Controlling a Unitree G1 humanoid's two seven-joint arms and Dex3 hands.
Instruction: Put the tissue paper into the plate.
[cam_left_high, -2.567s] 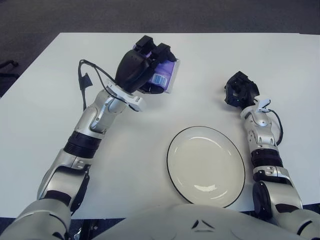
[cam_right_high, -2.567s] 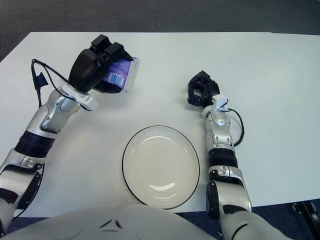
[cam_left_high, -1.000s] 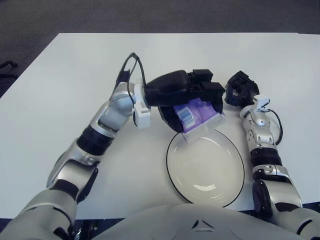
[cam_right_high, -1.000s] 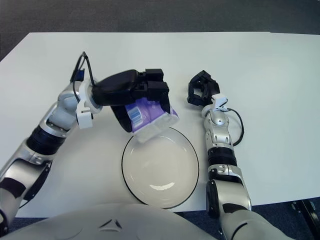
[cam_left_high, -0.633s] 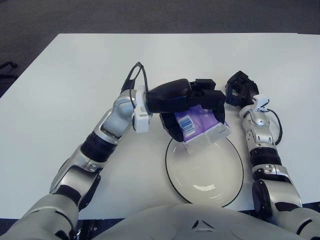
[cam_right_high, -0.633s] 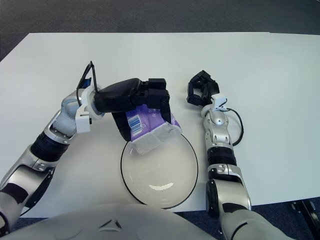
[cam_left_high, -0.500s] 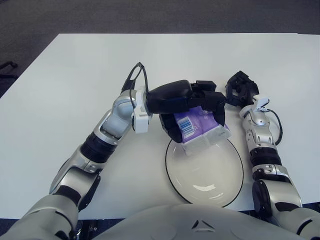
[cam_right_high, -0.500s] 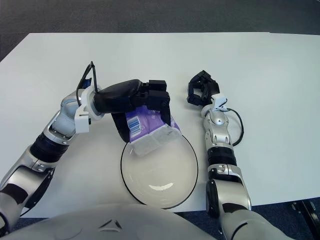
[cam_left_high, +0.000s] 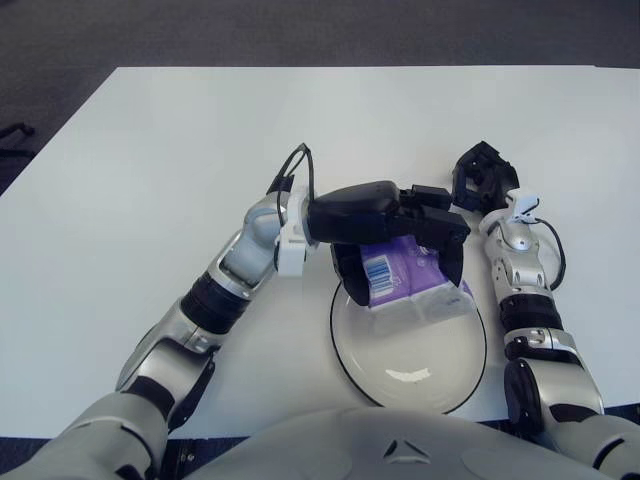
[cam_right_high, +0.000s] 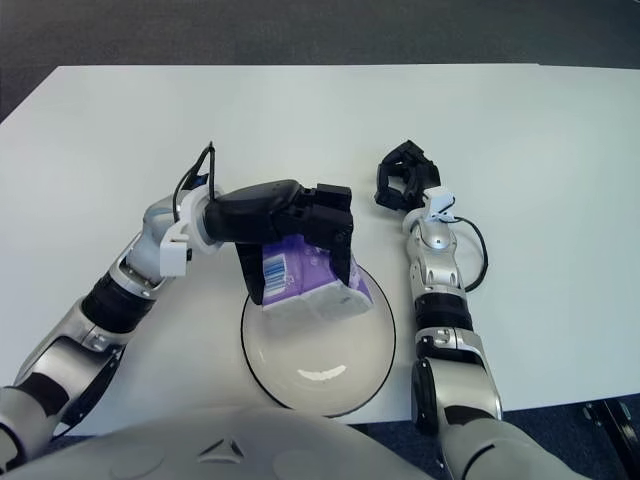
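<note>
The left hand (cam_left_high: 400, 235) is grasping the purple tissue paper pack (cam_left_high: 408, 285) over the plate (cam_left_high: 400, 365), apparently for release there, while the right hand (cam_left_high: 482, 183), fingers curled on nothing, is idling beside the plate on the desk (cam_left_high: 150, 150)

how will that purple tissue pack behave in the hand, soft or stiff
Probably soft: the tissue pack looks like a plastic-wrapped bundle, and the left hand wraps its fingers around it over the plate. Likely light, since one hand carries it. The film may be somewhat slippery.
</note>
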